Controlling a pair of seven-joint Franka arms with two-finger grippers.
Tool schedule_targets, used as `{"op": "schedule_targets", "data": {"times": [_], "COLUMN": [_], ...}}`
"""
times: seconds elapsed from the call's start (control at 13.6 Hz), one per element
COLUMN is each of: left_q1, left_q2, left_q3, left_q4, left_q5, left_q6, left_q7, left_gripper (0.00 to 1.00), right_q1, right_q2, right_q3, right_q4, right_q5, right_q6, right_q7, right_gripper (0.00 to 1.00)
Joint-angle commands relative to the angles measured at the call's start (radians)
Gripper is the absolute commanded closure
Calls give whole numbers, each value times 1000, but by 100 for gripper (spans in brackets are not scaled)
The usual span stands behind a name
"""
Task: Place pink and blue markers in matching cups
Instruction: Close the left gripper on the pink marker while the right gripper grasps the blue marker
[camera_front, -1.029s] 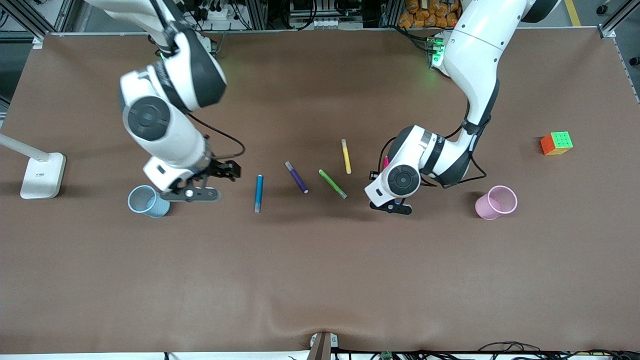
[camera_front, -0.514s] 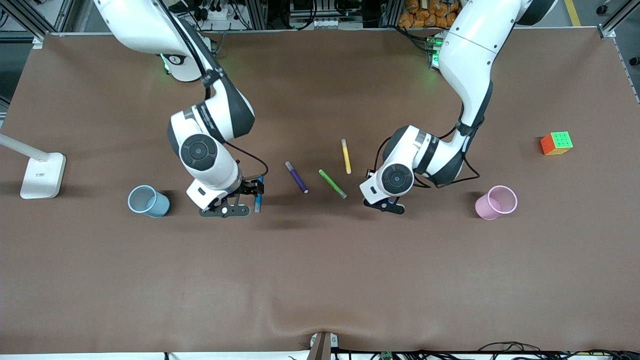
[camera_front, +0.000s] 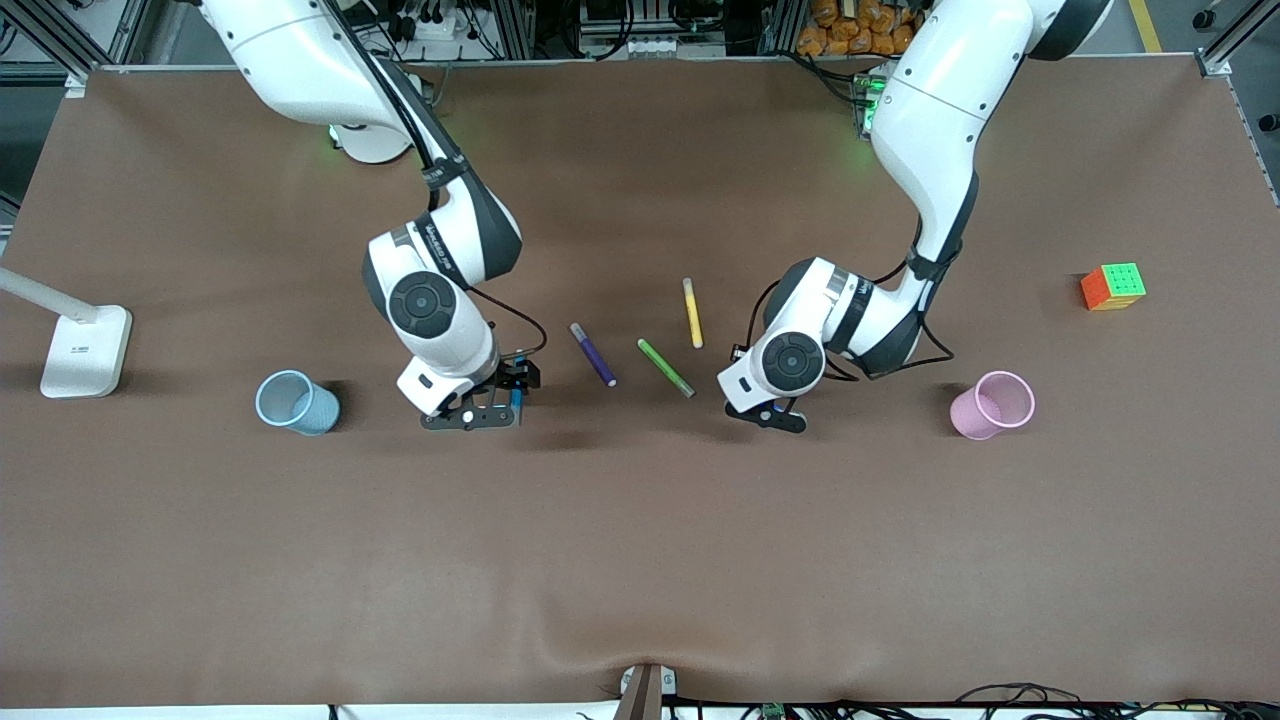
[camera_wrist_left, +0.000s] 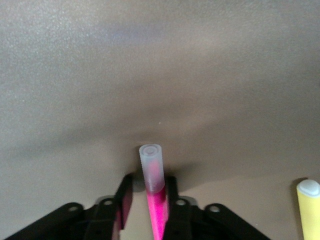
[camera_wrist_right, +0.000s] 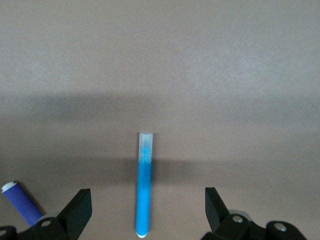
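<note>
Right gripper (camera_wrist_right: 145, 212): mine, spread wide, straddling blue marker (camera_wrist_right: 143, 182) flat mid-table, nothing gripped. Left gripper (camera_wrist_left: 147, 200): mine, clamped on pink marker (camera_wrist_left: 154, 190). Blue cup (camera_front: 297, 402), pink cup (camera_front: 990, 404): toward opposite table ends.

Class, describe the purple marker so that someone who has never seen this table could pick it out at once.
On the brown table, find the loose row of markers lying between the two arms. The purple marker lies beside the green marker, toward the right arm's end of the table, with the right end effector open over the blue marker next to it. It is the darkest marker there.
</note>
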Motion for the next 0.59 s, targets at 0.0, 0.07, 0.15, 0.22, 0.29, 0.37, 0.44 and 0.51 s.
{"op": "schedule_targets", "data": {"times": [0.0, 0.07, 0.15, 0.22, 0.29, 0.37, 0.44, 0.51], "left_q1": [-5, -7, -4, 6, 13, 21, 45, 73], "left_q2": [11, 6, -4, -24, -65, -99, -141, -176], "left_q3": [3, 5, 3, 3, 6, 15, 16, 16], "left_q4": [6, 8, 8, 9, 8, 11, 11, 14], "left_q5": [5, 18, 49, 61, 62, 62, 60, 54], "left_q6": [19, 21, 19, 15, 4, -14, -36, -53], "left_q7": [25, 27, 27, 25, 24, 22, 8, -16], "left_gripper": [100, 100, 100, 100, 100, 100, 100, 100], "right_q1": [-3, 9, 15, 29, 44, 49, 49, 49], "right_q2": [50, 65, 78, 85, 92, 102, 107, 108], "right_q3": [-5, -5, -5, -7, -7, -7, -7, -7], "right_q4": [10, 10, 4, 2, 1, 1, 1, 1], "right_q5": [35, 56, 59, 59, 59, 59, 59, 59], "right_q6": [33, 52, 78, 82, 85, 88, 92, 99], "right_q7": [23, 23, 32, 51, 57, 57, 57, 57], "right_gripper": [0, 0, 0, 0, 0, 0, 0, 0]}}
